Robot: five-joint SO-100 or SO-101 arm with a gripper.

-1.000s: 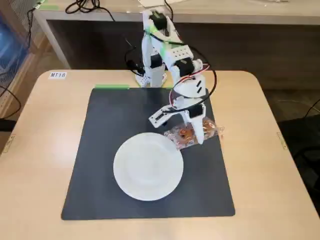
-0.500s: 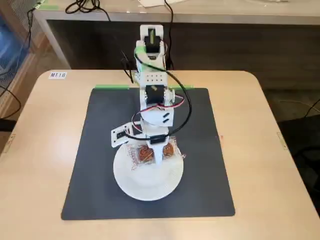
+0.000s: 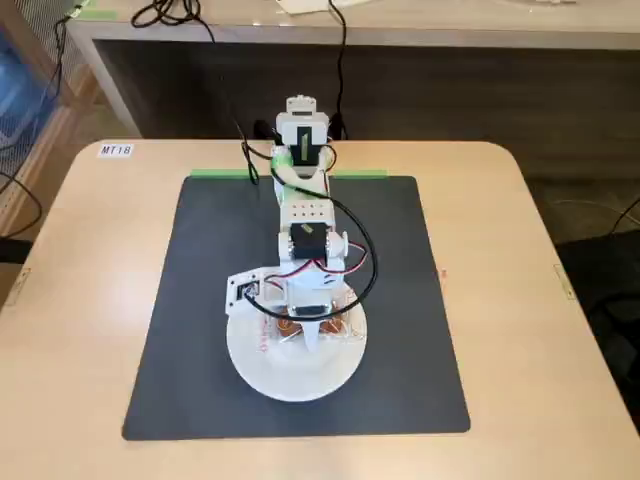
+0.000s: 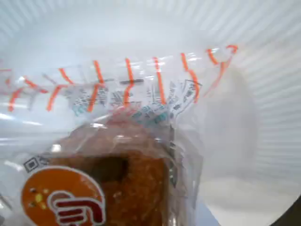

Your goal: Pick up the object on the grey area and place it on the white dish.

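A pale wooden counter [image 3: 80, 300] carries a dark grey mat [image 3: 200, 330], with a strip of green tape [image 3: 215, 173] along the mat's far edge and a small white label [image 3: 115, 150] near the counter's far left corner in the fixed view.

Directly under the jaws [image 3: 310, 338] sits a clear-wrapped brown baked snack [image 4: 127, 179], its plastic wrapper printed with slanted orange stripes and bearing a round orange logo sticker [image 4: 61, 197] at the lower left of the wrist view. The snack lies over the white paper plate [image 3: 290, 375], whose ribbed rim fills the wrist view beyond the wrapper. In the fixed view the wrapper's edges show on either side of the jaws, above the far half of the plate.

The jaws point down at the snack and sit at its middle; whether they grip the wrapper or stand apart from it cannot be told, since only one finger of them shows in the fixed view and they do not show in the wrist view.

The white arm [image 3: 305, 215] stretches from its base at the mat's far edge toward the plate, with black and red cables looping alongside.
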